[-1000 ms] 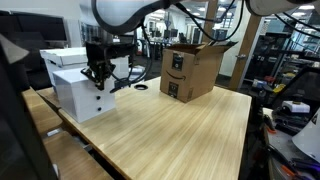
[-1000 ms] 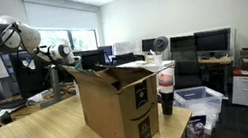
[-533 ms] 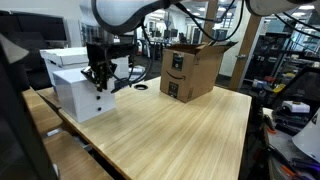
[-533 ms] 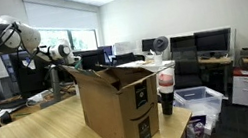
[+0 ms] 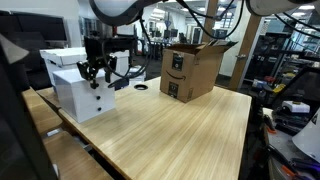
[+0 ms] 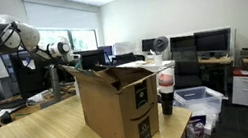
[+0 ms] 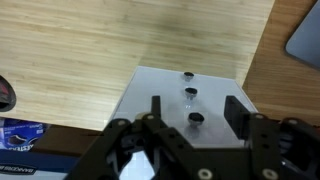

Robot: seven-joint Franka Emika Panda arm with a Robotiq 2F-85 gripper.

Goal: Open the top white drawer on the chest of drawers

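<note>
The chest of drawers (image 5: 78, 97) is a small white cube near the table's corner, and its white front (image 7: 160, 100) fills the middle of the wrist view. My gripper (image 5: 95, 72) hangs just over its upper front edge, pointing down. In the wrist view my gripper (image 7: 196, 112) is open, with one dark finger (image 7: 155, 108) on each side of the small dark knob (image 7: 197, 118) of the top white drawer. The fingers do not touch the knob. Another knob (image 7: 187, 74) shows farther along the front. The cardboard box hides the chest in an exterior view.
A large open cardboard box (image 5: 190, 70) (image 6: 120, 105) stands mid-table. A white lidded storage box (image 5: 63, 57) sits behind the chest. A small dark ring (image 5: 140, 87) lies on the wooden table (image 5: 170, 135). The table's edge runs close beside the chest.
The jaws have spread apart from a shut position at the knob, and the gripper has lifted slightly. The chest and box have not moved.
</note>
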